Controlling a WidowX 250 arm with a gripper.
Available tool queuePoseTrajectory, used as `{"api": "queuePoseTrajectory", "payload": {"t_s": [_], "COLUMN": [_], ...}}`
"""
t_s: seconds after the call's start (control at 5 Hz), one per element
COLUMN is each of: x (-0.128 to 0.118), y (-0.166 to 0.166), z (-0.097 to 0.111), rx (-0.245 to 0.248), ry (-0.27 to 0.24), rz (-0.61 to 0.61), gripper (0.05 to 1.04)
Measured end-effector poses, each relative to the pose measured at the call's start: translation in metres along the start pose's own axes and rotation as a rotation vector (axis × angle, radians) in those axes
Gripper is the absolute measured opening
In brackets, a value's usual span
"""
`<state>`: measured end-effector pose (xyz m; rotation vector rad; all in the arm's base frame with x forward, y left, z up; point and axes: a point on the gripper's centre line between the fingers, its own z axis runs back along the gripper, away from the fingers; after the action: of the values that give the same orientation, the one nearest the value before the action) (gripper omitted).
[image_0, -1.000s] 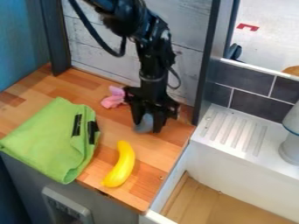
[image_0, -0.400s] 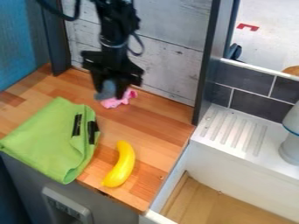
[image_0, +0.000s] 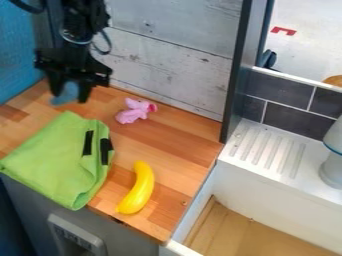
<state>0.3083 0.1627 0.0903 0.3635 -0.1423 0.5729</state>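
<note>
The black gripper (image_0: 69, 96) hangs at the upper left, above the back left part of the wooden counter, shut on a small blue-grey object (image_0: 65, 93). Below it lies a folded green cloth (image_0: 57, 157) with two black strips near its right edge. A pink toy (image_0: 135, 110) rests on the counter to the gripper's right, close to the back wall. Toward the counter's front edge is a yellow banana (image_0: 138, 188), just right of the cloth.
A white sink unit (image_0: 270, 157) with a ridged drainboard adjoins the wooden counter (image_0: 177, 145) on the right, and a grey-white object (image_0: 333, 162) stands on it. A dark post (image_0: 238, 70) rises at the counter's back right corner. A blue wall borders the left side.
The gripper has moved left across the back of the counter and somewhat up, carrying the blue-grey object. The pink toy, earlier partly covered by the arm, now shows fully. Banana and cloth have stayed put.
</note>
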Motion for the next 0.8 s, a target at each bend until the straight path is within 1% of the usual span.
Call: {"api": "queuePoseTrajectory", "payload": {"t_s": [0.2, 0.4, 0.6, 0.8], "x": [0.013, 0.03, 0.049, 0.055], "y": [0.025, 0.048, 0.057, 0.063], "z": [-0.015, -0.035, -0.058, -0.077], "rx": [0.04, 0.018, -0.026, -0.048], "ry": [0.041, 0.02, 0.007, 0.037], "rz": [0.075, 0.145, 0.2, 0.208], "gripper": [0.59, 0.59, 0.59, 0.59]}}
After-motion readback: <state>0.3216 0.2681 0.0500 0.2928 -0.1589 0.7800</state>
